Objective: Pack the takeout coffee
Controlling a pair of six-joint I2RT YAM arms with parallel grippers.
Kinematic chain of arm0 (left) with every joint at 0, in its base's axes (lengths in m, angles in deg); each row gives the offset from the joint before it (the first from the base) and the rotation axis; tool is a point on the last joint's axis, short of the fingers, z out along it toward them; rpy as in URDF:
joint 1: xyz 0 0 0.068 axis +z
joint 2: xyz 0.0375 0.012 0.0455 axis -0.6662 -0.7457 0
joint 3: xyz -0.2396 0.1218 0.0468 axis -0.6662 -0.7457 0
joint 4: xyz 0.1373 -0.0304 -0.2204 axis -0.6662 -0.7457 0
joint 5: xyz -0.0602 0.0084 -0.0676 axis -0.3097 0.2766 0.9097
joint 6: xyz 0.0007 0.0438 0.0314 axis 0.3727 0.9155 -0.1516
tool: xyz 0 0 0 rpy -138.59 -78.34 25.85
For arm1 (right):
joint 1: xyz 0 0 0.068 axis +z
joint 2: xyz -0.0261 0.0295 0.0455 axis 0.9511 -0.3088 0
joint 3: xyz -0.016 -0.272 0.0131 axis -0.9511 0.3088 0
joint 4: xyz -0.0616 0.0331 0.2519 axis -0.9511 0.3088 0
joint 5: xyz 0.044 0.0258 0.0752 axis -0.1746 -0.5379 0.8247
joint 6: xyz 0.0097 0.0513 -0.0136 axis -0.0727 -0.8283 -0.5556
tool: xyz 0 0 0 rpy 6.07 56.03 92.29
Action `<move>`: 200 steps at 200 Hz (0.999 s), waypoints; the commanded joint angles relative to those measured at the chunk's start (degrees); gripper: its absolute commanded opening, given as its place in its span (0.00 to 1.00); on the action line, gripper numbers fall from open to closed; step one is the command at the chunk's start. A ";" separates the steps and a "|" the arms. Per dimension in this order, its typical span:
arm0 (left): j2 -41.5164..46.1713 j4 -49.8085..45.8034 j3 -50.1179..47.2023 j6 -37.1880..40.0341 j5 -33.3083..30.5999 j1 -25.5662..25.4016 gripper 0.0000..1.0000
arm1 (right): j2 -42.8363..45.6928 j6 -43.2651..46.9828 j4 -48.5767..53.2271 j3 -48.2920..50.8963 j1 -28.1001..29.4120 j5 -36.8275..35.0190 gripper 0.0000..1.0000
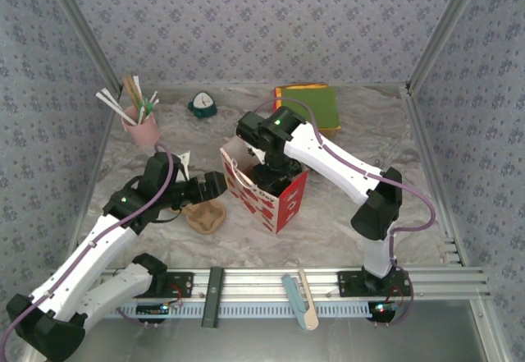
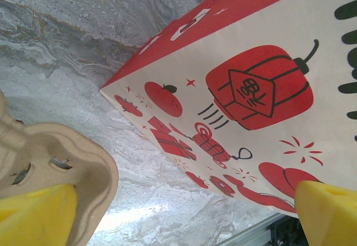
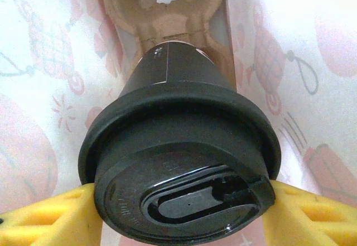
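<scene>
A dark paper coffee cup (image 3: 167,70) with a round black lid (image 3: 178,162) hangs inside the red-and-white paper bag (image 1: 275,198). My right gripper (image 3: 178,201) grips the lid's rim, a yellow fingertip (image 3: 50,218) on each side. A brown cardboard carrier (image 3: 167,11) lies at the bag's bottom, right under the cup's base. In the top view my right gripper (image 1: 275,171) reaches down into the bag's open mouth. My left gripper (image 2: 184,218) is open with nothing between its fingers. It hovers beside the bag's printed side (image 2: 251,90).
A second cardboard carrier (image 1: 205,214) lies on the table by my left gripper (image 1: 215,188); its edge (image 2: 61,157) shows next to the left finger. A pink cup of straws and sticks (image 1: 141,126) stands back left, a teal object (image 1: 202,105) and a green-orange pad (image 1: 310,103) at the back.
</scene>
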 commanded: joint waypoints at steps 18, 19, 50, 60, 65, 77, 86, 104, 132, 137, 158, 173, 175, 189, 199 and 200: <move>0.05 1.66 0.31 0.39 0.70 -0.20 1.00 | 0.47 -0.92 2.52 -1.93 0.41 -0.84 0.68; 0.09 1.65 0.32 0.38 0.71 -0.25 1.00 | 0.47 -0.92 2.52 -1.89 0.41 -0.88 0.68; 0.04 1.64 0.41 0.47 0.80 -0.25 1.00 | 0.40 -0.93 2.54 -1.93 0.41 -0.84 0.68; 0.09 1.68 0.41 0.42 0.79 -0.23 1.00 | 0.38 -0.86 2.44 -1.85 0.41 -0.85 0.68; 0.07 1.66 0.46 0.40 0.77 -0.23 1.00 | 0.29 -0.84 2.48 -1.85 0.41 -0.83 0.68; 0.05 1.60 0.49 0.48 0.80 -0.25 1.00 | 0.13 -0.84 2.34 -1.76 0.37 -0.88 0.68; 0.18 1.55 0.49 0.40 0.80 -0.23 1.00 | 0.12 -0.85 2.34 -1.78 0.41 -0.91 0.68; 0.28 1.55 0.33 0.38 0.76 -0.24 1.00 | 0.18 -0.84 2.35 -1.76 0.42 -0.85 0.68; 0.35 1.65 0.31 0.33 0.80 -0.30 1.00 | 0.29 -0.84 2.34 -1.58 0.41 -0.94 0.68; 0.31 1.66 0.22 0.27 0.80 -0.27 1.00 | 0.29 -0.84 2.34 -1.58 0.41 -0.98 0.68; 0.53 1.55 0.14 0.22 0.79 -0.24 1.00 | 0.29 -0.85 2.34 -1.48 0.50 -1.09 0.68; 0.75 1.63 0.09 0.18 0.78 -0.29 1.00 | 0.27 -0.93 2.27 -1.49 0.50 -1.09 0.68; 0.77 1.61 0.07 0.19 0.75 -0.26 1.00 | 0.29 -0.93 2.26 -1.49 0.50 -1.09 0.68; 0.88 1.55 0.06 0.05 0.72 -0.27 1.00 | 0.27 -0.93 2.30 -1.49 0.59 -1.09 0.68; 0.98 1.60 -0.03 0.04 0.73 -0.23 1.00 | 0.29 -0.93 2.26 -1.58 0.59 -1.09 0.68; 0.91 1.62 -0.03 0.03 0.72 -0.27 1.00 | 0.29 -0.93 2.26 -1.58 0.59 -1.09 0.68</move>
